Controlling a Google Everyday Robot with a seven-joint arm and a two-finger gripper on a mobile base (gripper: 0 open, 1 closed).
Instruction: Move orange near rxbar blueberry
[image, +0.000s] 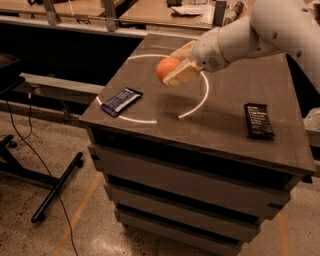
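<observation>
- My gripper (172, 67) hangs over the white ring (204, 95) marked on the cabinet (200, 135) top, inside the ring and toward its right side as the camera sees it.
- My fingers (184, 75) are closed around the orange (164, 67), one cream pad above it and one below, both pressed against its skin.
- The orange sits at the very tips of my fingers. Its left half bulges out beyond them and its right half is tucked back between the pads.
- The fruit appears to be held clear of the surface inside the ring, not resting on it, though I cannot be sure of the gap beneath.
- My arm (250, 35) reaches in from beyond the ring's far right side, white and thick, and slopes down to the wrist above the ring's right arc.
- The rxbar blueberry (120, 101) lies flat on the ring's near left arc, across the white line. Its dark blue wrapper is angled, with the pale patch at the end nearer the cabinet's front edge.
- The orange and the blue bar are apart. The bar lies lower left of the fruit in the picture, with bare ring interior between them.
- A black bar (259, 120) lies flat outside the ring, well off to its right, near the cabinet's right front edge.
</observation>
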